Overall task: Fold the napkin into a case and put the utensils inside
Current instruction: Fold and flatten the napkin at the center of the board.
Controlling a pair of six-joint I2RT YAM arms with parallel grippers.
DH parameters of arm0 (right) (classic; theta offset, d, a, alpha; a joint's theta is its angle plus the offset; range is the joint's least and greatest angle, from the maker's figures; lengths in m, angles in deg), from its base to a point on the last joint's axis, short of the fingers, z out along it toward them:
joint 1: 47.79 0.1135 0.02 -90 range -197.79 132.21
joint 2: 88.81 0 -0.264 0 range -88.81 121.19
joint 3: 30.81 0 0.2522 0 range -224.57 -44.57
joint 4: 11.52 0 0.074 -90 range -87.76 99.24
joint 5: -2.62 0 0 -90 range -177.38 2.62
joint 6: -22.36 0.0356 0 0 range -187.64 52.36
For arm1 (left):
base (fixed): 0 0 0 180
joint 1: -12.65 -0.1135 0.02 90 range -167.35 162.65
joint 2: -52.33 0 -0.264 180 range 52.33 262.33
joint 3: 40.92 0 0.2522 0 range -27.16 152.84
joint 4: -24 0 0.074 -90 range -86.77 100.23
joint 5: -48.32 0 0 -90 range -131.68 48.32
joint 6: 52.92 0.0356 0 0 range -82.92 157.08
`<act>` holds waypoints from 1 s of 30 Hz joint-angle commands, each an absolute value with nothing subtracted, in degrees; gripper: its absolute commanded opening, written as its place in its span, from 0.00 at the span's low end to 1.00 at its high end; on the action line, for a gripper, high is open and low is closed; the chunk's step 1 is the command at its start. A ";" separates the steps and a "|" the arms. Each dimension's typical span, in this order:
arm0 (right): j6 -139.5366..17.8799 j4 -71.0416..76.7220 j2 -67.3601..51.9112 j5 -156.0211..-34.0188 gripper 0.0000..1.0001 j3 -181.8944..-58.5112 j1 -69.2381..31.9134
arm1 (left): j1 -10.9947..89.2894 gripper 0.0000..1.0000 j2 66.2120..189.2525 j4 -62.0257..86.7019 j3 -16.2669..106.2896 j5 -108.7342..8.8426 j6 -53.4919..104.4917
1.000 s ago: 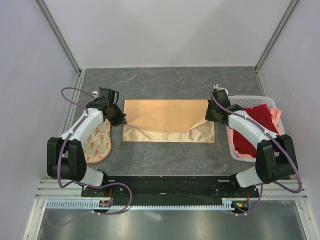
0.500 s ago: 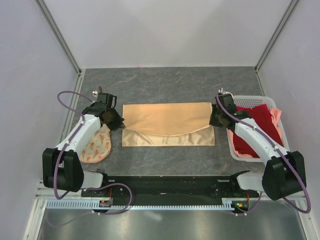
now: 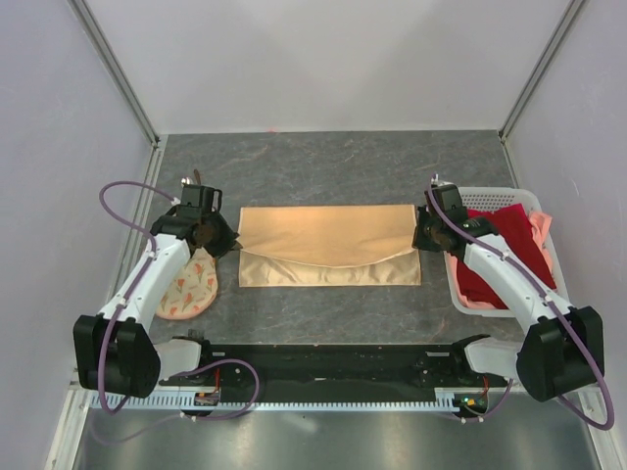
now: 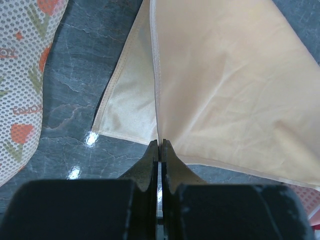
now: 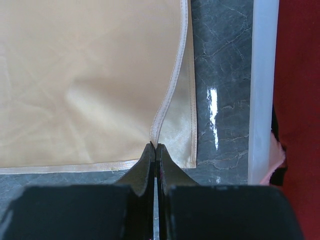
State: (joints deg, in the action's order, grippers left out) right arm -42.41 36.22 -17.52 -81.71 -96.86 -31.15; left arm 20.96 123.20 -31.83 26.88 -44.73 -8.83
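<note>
The napkin (image 3: 328, 245) lies in the middle of the overhead frame, on the grey table (image 3: 323, 157). Its matte upper layer is drawn over a shinier lower one, and the free edge sags in a curve toward the bottom. The left gripper (image 4: 159, 142) is clenched on that upper layer's left corner. The right gripper (image 5: 155, 146) is clenched on the hem at the right corner.

Both pinches look shallow, right at the seam. The cloth is slick, so I judge that a corner could slip out under a pull. If the arms travel unevenly, the fold would skew and the sagging middle would crease badly. The white basket (image 3: 490, 196) with the dark red cloth (image 3: 509, 255) sits just beside the right arm and could be knocked. The printed cream cloth (image 3: 186, 284) lies partly under the left arm.

How much fabric sits between the jaws is hidden. I cannot make out the utensils with any certainty.
</note>
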 commanded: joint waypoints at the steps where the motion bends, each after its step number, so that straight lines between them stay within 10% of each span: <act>1: -42.95 37.49 -19.90 -82.98 0.00 -98.54 -31.27 | 20.65 0.02 121.67 -33.36 26.19 -43.79 -7.04; 30: -39.96 34.23 -16.38 -81.58 0.00 -88.25 -31.27 | 20.65 0.02 128.09 -28.61 17.84 -44.14 -7.04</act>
State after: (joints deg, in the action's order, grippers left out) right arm -41.53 35.17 -16.56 -82.97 -88.67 -31.15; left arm 20.96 128.68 -29.88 17.88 -44.76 -8.83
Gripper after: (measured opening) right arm 0.009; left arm 0.034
